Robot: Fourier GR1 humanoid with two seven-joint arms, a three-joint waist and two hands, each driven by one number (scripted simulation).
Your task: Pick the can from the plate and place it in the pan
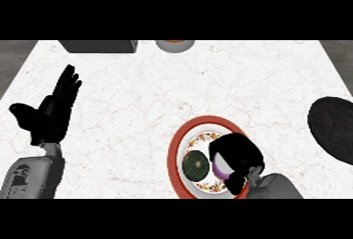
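A plate (180, 140) with a red rim and a flowered centre lies near the counter's front, right of the middle. On it is the can (196, 165), showing a strip of purple side, next to a separate dark green round thing. My right hand (238, 154) is curled over the can's right part and hides most of its body. The pan (335, 128), dark and round, lies at the right edge, cut off by the view. My left hand (50, 112) is open at the far left, fingers up, away from everything.
A dark grey box (96, 45) and a pale round vessel (173, 45) with an orange inside stand at the counter's far edge. Bare white marbled counter (276, 93) stretches between the plate and the pan.
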